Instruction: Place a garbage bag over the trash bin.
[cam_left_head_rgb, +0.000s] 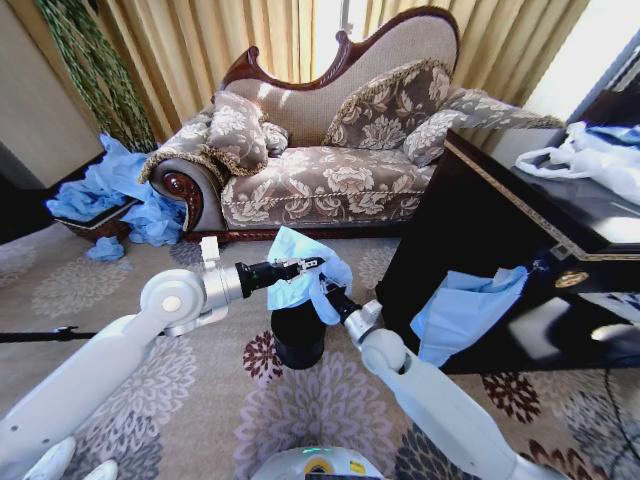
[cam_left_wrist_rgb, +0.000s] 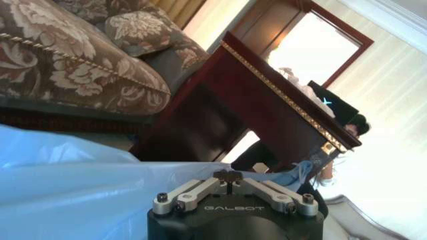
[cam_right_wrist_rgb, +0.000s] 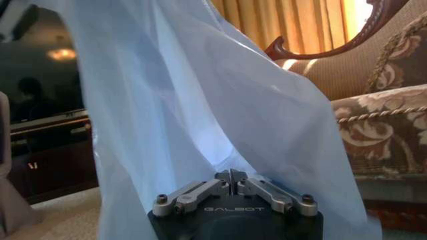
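Note:
The small black trash bin (cam_left_head_rgb: 298, 345) stands on the patterned carpet right in front of me. Just above its mouth hangs the light-blue garbage bag (cam_left_head_rgb: 292, 268), held between both arms. My left gripper (cam_left_head_rgb: 312, 265) comes in from the left and is shut on the bag's upper edge. My right gripper (cam_left_head_rgb: 323, 294) reaches up from the lower right and is shut on the bag's other side. In the left wrist view the bag (cam_left_wrist_rgb: 80, 195) spreads out beyond the shut gripper (cam_left_wrist_rgb: 229, 176). In the right wrist view the bag (cam_right_wrist_rgb: 200, 100) rises as a tall sheet from the shut gripper (cam_right_wrist_rgb: 230, 175).
A floral sofa (cam_left_head_rgb: 320, 180) stands behind the bin. A dark wooden cabinet (cam_left_head_rgb: 500, 240) is close on the right, with a flat blue sheet (cam_left_head_rgb: 465, 310) hanging off it and white bags (cam_left_head_rgb: 590, 160) on top. A wicker basket (cam_left_head_rgb: 95, 225) with blue bags sits at the far left.

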